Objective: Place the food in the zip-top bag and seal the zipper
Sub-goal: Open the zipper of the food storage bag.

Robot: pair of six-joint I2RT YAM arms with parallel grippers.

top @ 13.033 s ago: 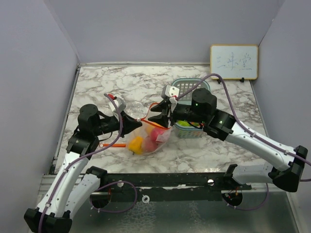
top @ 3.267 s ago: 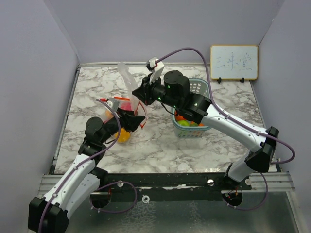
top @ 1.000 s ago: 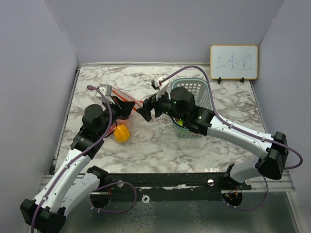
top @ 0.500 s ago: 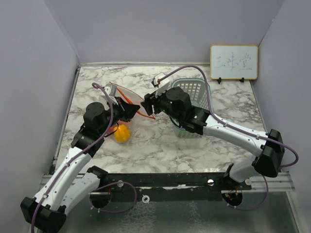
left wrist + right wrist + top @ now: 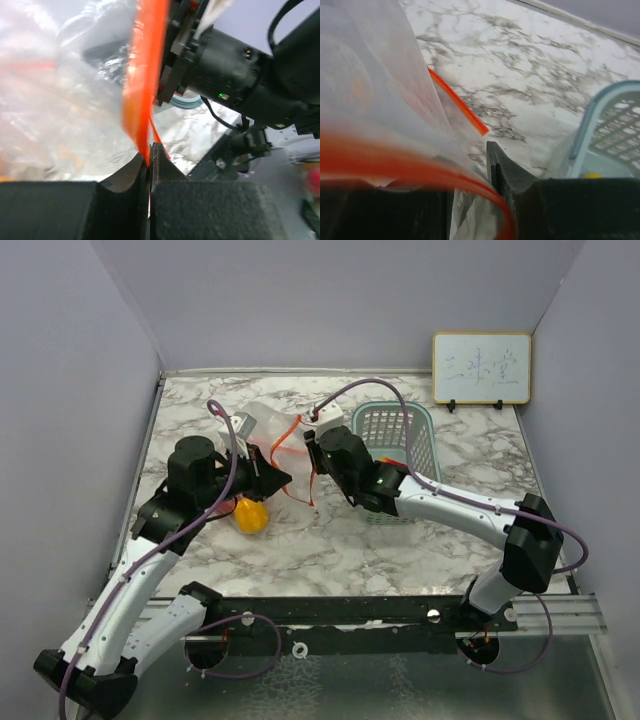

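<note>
Marbled counter (image 5: 200,405) first: well left of the teal lattice basket (image 5: 400,425), your left pincer (image 5: 149,152) is clamped on the slick orange-red zipper (image 5: 145,75), with a rounded yellow food piece (image 5: 250,515) inside the clear bag. Crinkly clear zip-top bag (image 5: 262,422) hangs beside the basket (mouth unsealed). Your right pincer (image 5: 312,452): part open at the bag's edge. You're mid-loading, I judge; next needs the mouth spread.

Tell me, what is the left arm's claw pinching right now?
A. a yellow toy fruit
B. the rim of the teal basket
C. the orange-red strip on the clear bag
C: in the left wrist view, the left gripper has its fingers shut on the zipper, the orange-red strip of the zip-top bag.
</note>
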